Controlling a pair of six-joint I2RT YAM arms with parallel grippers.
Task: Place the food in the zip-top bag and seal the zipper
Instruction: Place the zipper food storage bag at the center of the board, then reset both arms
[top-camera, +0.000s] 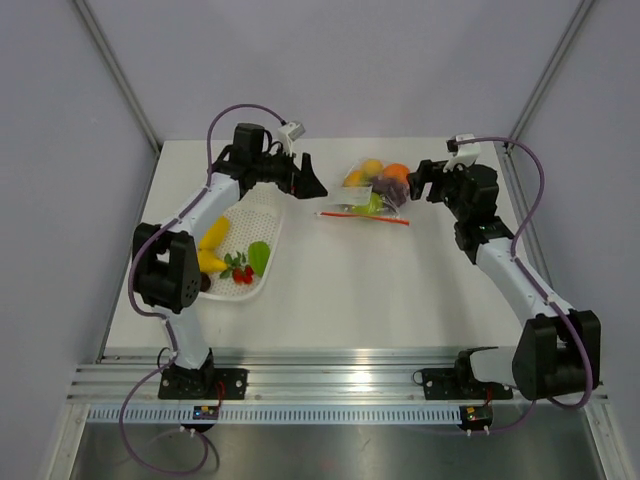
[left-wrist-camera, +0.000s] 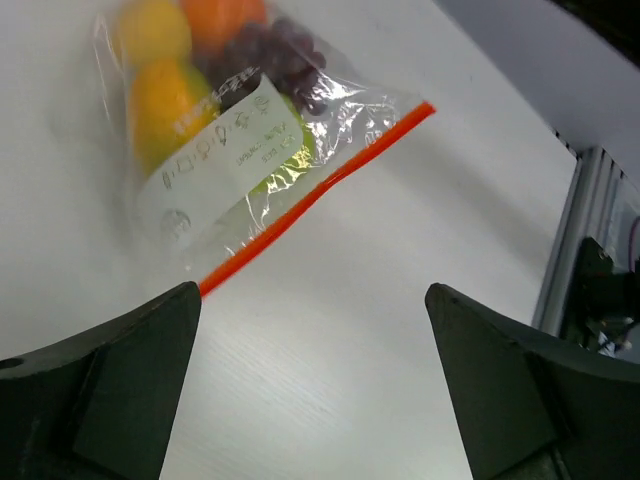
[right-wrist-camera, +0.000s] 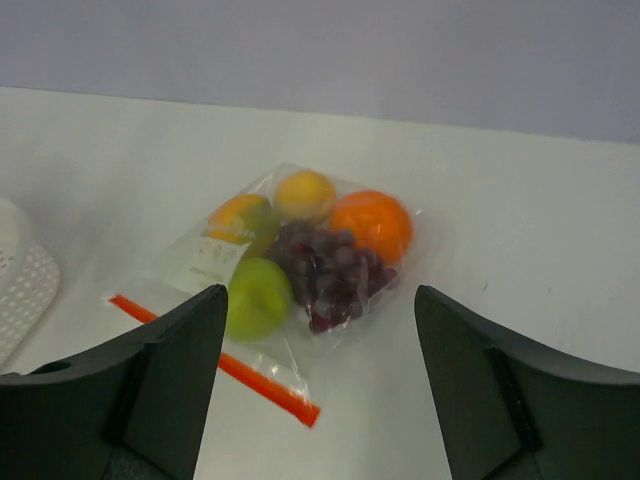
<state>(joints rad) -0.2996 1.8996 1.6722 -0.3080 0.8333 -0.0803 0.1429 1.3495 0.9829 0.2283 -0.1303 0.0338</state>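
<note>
The clear zip-top bag (top-camera: 375, 190) lies on the white table at the back centre. It holds an orange (right-wrist-camera: 372, 224), a green apple (right-wrist-camera: 256, 297), purple grapes (right-wrist-camera: 328, 269) and yellow fruit (right-wrist-camera: 304, 193). Its red-orange zipper (top-camera: 362, 216) runs along the near edge and also shows in the left wrist view (left-wrist-camera: 315, 191) and in the right wrist view (right-wrist-camera: 218, 362). My left gripper (top-camera: 306, 181) is open and empty, left of the bag. My right gripper (top-camera: 418, 184) is open and empty, right of the bag.
A white perforated oval basket (top-camera: 262, 212) stands at the left under the left arm. It holds bananas (top-camera: 213, 245), a green leaf-shaped piece (top-camera: 259, 256) and small red fruit (top-camera: 241, 273). An aluminium rail (top-camera: 340, 368) runs along the near table edge.
</note>
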